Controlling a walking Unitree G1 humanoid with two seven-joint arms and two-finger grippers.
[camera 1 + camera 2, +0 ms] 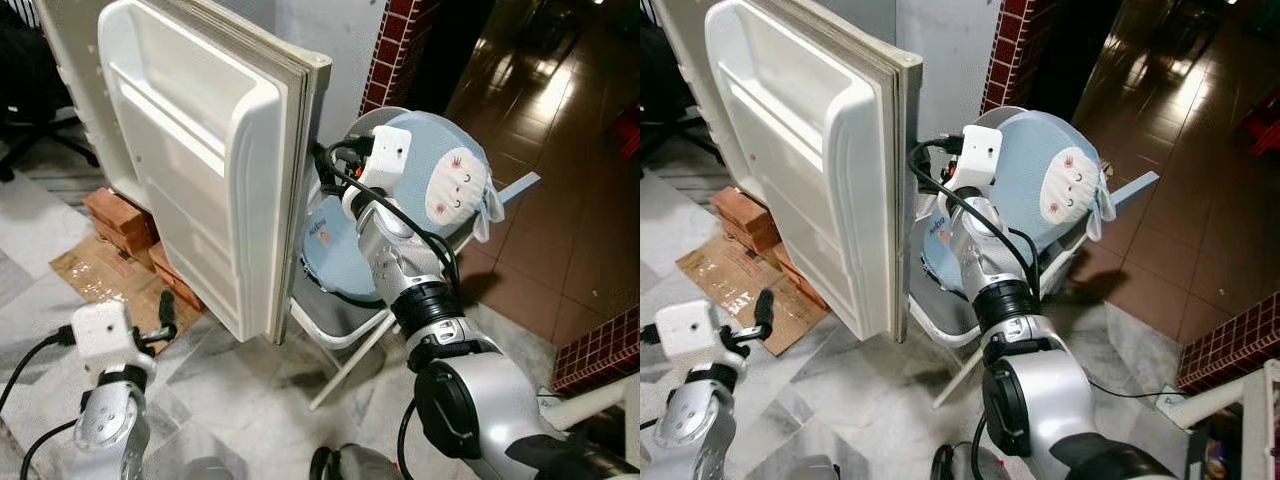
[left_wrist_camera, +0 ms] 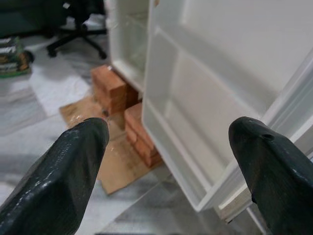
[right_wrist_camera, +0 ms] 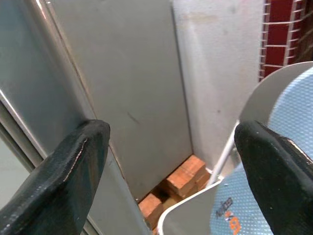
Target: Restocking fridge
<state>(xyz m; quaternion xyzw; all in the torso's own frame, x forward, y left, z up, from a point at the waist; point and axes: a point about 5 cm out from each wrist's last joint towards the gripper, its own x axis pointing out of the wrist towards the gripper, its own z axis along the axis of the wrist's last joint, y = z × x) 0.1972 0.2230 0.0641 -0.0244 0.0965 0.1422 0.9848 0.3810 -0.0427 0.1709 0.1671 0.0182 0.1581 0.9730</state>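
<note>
Right gripper fingers spread behind open fridge door edge.

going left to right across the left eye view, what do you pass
office chair base → red bricks on cardboard → left gripper → open fridge door → right gripper, behind the door's edge → folding chair with pale blue cushion → dark brown tiled floor

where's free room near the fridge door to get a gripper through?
Free: marble floor below the fridge door and before the cardboard. Crowded: the right gripper sits between door edge and folding chair; bricks beneath.
</note>
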